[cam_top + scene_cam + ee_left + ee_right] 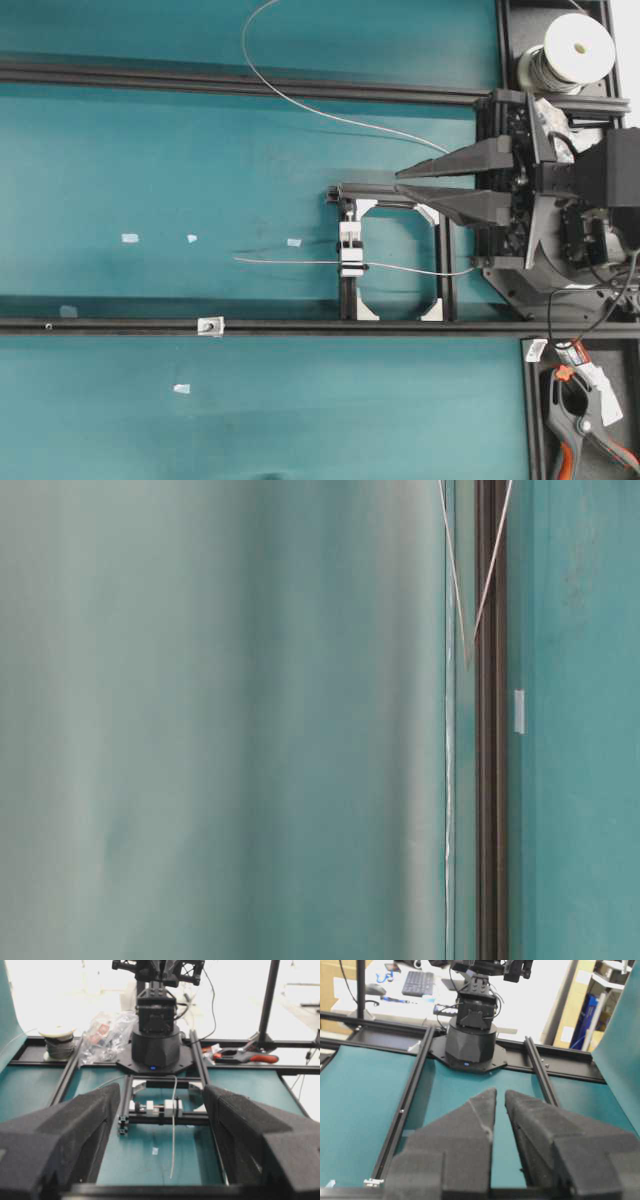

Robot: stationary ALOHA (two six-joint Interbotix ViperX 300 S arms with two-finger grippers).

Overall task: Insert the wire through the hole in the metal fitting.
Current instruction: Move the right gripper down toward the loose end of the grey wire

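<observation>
Overhead view: thin, curving silver wire crosses the white-and-black block.

The wire is thin bare metal, silver-grey with a faint sheen. The metal fitting, lower left, gleams bright and polished. The table is matt teal — smooth, lightly scuffed. Rails are black metal, satin. Gripper fingers look matt black — coarse and grainy.
</observation>
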